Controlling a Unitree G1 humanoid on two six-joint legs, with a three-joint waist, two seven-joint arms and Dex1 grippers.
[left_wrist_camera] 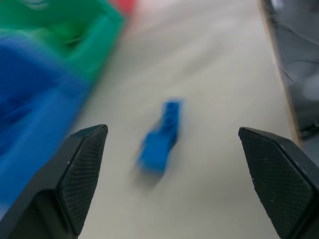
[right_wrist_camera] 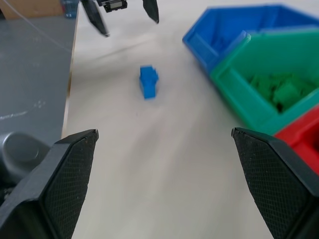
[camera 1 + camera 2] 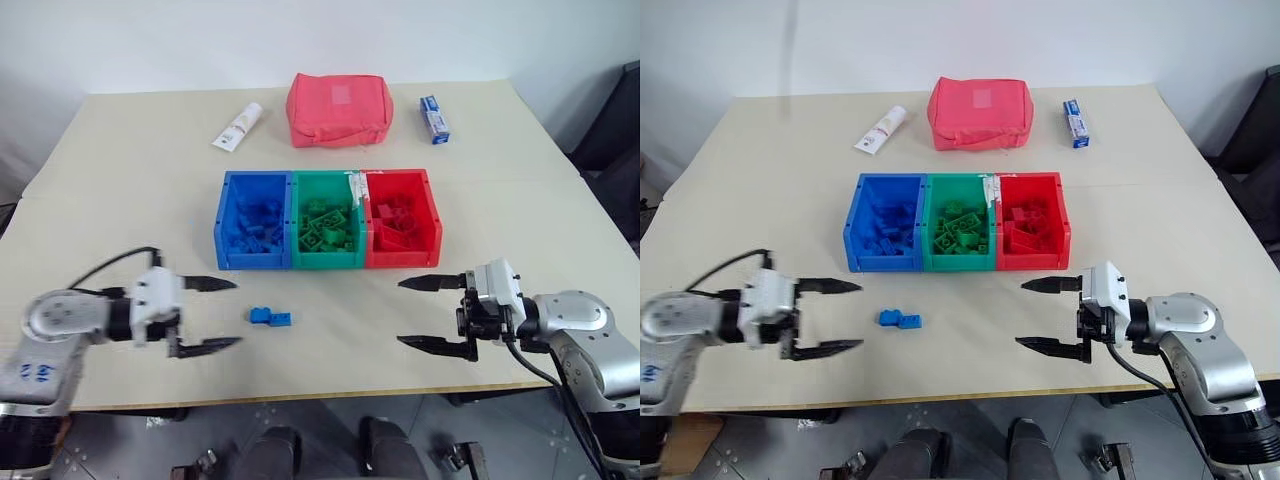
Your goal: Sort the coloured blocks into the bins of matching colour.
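From the head, two blue blocks (image 3: 271, 318) lay on the desk (image 3: 120, 180) before the bins (image 3: 328, 220), between the left claw (image 3: 207, 314) and right claw (image 3: 432, 313), both released and empty. Each wrist view showed those blocks (image 1: 160, 137) between spread fingers (image 2: 65, 174).

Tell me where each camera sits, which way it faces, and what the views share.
Left eye and right eye views: on the head, looking forward and down over the table at the bins; both arms show, left claw and right claw open.
Left wrist view: along the left claw's fingers at the blue blocks.
Right wrist view: along the right claw's fingers toward the left claw.
Shared: all four show the blue blocks and the bins.
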